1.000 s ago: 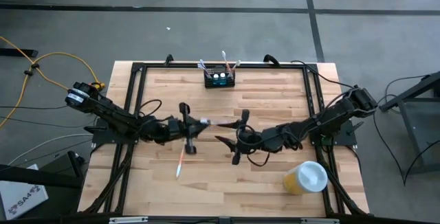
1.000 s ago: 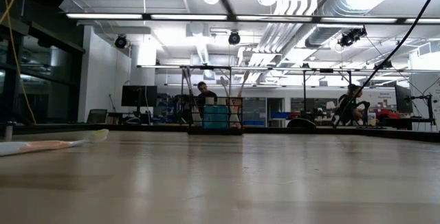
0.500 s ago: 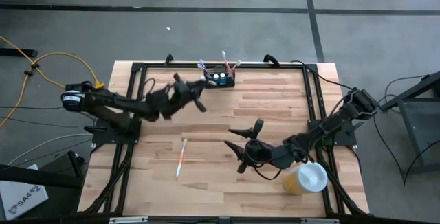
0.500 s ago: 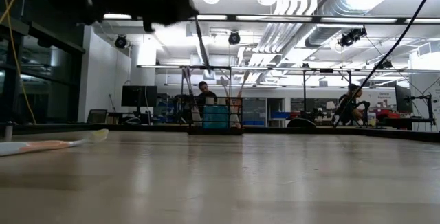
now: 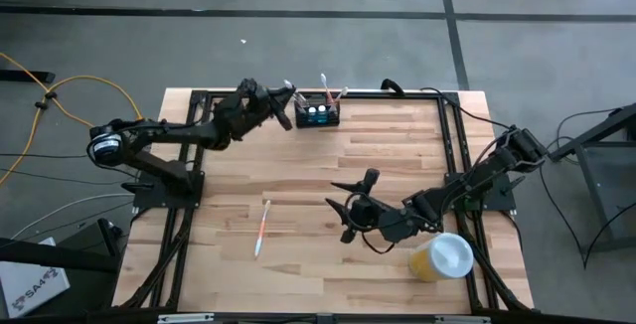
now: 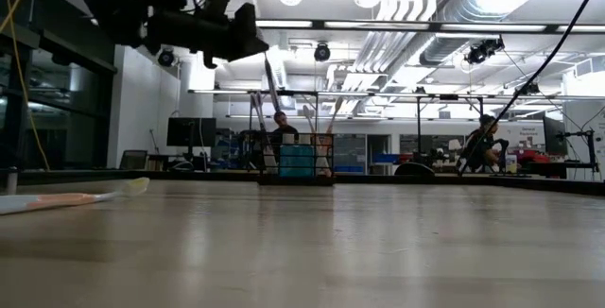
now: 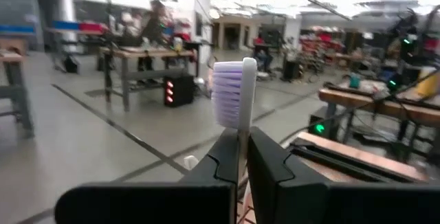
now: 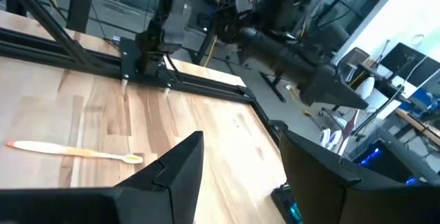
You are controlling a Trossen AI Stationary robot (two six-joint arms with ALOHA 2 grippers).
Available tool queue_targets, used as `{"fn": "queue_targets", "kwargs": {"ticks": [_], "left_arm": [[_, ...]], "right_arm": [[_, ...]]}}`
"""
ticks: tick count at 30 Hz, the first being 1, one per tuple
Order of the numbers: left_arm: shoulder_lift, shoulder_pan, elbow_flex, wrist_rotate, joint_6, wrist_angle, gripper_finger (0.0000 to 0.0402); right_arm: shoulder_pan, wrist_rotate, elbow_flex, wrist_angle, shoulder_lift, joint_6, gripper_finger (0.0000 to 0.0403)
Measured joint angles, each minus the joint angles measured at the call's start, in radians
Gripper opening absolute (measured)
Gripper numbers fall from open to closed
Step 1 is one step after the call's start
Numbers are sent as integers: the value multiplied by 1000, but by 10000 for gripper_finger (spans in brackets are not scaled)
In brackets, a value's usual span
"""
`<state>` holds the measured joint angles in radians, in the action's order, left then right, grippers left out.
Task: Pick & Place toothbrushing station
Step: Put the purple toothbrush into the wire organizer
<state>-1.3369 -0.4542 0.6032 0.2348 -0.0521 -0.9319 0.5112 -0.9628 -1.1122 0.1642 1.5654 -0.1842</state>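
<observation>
The black slotted caddy (image 5: 316, 114) stands at the table's far edge with several toothbrushes sticking up out of it; it also shows in the low view (image 6: 295, 162). My left gripper (image 5: 282, 103) is raised just left of the caddy, shut on a white toothbrush with pale purple bristles (image 7: 234, 93). An orange and white toothbrush (image 5: 261, 228) lies flat on the wood left of centre. My right gripper (image 5: 345, 210) is open and empty over the table's middle, near the front. My left gripper (image 7: 242, 157) pinches the white toothbrush between its two fingers at the neck (image 7: 242, 141), just below the head. The bristled head sticks out past the fingertips. In the low view the handle (image 6: 273, 83) slants down below the gripper, clear of the table.
A yellow cup with a white lid (image 5: 442, 256) stands at the near right, beside my right arm. A black frame rail (image 5: 298, 93) runs round the table top. People sit in the room beyond the table (image 6: 280, 128).
My left gripper has gone from the table's middle toward the far edge, carrying the white toothbrush to just left of the caddy. My right gripper has shifted a little to the right and stays open.
</observation>
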Motion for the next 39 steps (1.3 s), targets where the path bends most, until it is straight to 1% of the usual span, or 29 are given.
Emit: {"fn": "queue_targets", "kwargs": {"ticks": [2, 4, 6, 8, 11, 12, 13, 16, 19, 24, 28, 30, 33, 36, 39], "left_arm": [[0, -42, 45, -78, -10, 81, 2], [0, -75, 109, -129, -2, 196, 2], [0, -95, 168, -145, 23, 306, 2], [0, -104, 213, -145, 15, 375, 2], [0, -98, 239, -143, -33, 390, 2], [0, -86, 241, -121, -36, 390, 2], [0, -69, 241, -77, -35, 390, 2], [0, 4, 241, 92, 9, 388, 2], [-10, 83, 241, 224, 65, 344, 2], [-100, 193, 240, 422, 157, 167, 2], [-228, 239, 243, 591, 225, -40, 2], [-293, 249, 256, 673, 263, -106, 2], [-364, 255, 290, 748, 316, -159, 2], [-398, 254, 320, 762, 340, -165, 2], [-407, 251, 335, 765, 341, -166, 2]], "right_arm": [[-7, 9, 0, -2, 0, 10, 185], [-12, 23, 0, -2, 0, 25, 185], [-15, 21, 0, -4, 0, 33, 185], [-15, 20, 0, -6, 0, 34, 185], [-15, 20, 0, -8, 0, 35, 185], [-15, 20, 0, -11, 0, 39, 185], [-15, 20, 0, -15, 0, 47, 185], [-15, 20, 0, -38, 0, 70, 185], [-15, 20, 0, -59, 0, 95, 185], [-15, 22, 0, -64, 0, 113, 185], [-14, 25, 0, -66, 0, 135, 185], [-14, 27, 0, -75, 0, 137, 185], [-14, 27, 0, -85, 0, 140, 185], [-14, 27, 0, -87, 0, 140, 185], [-14, 27, 0, -89, 0, 140, 185]]}}
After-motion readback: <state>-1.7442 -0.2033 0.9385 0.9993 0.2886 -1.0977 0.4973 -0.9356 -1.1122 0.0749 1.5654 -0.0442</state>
